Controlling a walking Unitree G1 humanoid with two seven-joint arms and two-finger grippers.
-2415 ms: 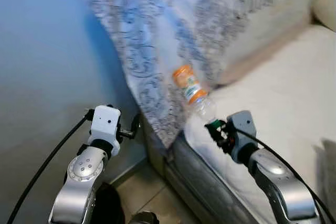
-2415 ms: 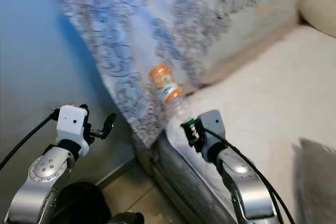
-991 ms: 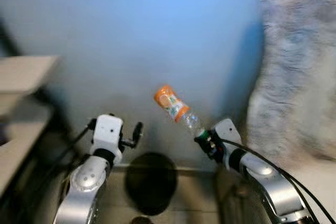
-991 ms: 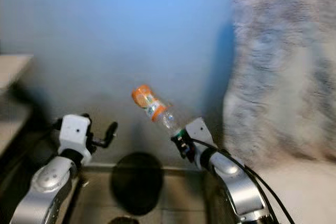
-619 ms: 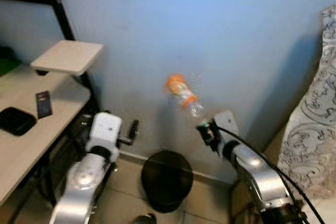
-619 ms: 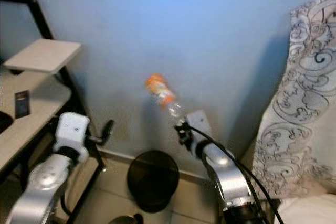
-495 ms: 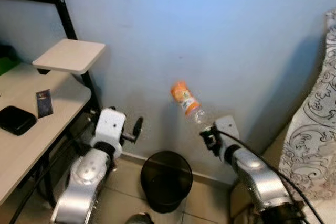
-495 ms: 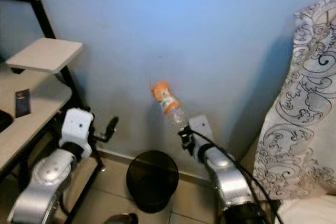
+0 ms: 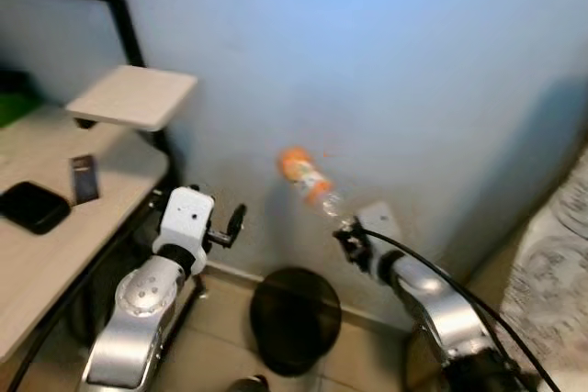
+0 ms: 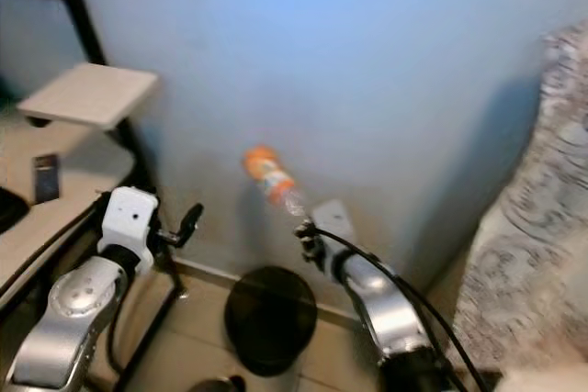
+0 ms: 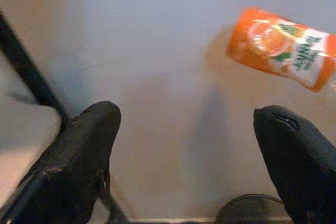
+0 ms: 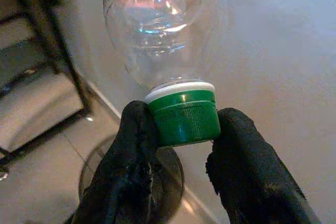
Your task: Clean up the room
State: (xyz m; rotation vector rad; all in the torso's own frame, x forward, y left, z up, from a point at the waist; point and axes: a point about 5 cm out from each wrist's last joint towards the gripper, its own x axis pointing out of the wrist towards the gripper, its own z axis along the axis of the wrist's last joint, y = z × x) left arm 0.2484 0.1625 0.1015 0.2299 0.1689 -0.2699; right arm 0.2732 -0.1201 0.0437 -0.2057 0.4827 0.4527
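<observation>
An empty plastic bottle with an orange label is gripped by its green cap in the right pincer, whose two black fingers are clenched on either side of the cap. The bottle is held tilted in the air before the blue wall, above and slightly to one side of a black waste bin on the floor. The left pincer is held released, fingers spread and grasping nothing. A light surface bearing small dark items is seen at the left. By judgement, pickup and carrying are done; lowering and release into the bin are left.
</observation>
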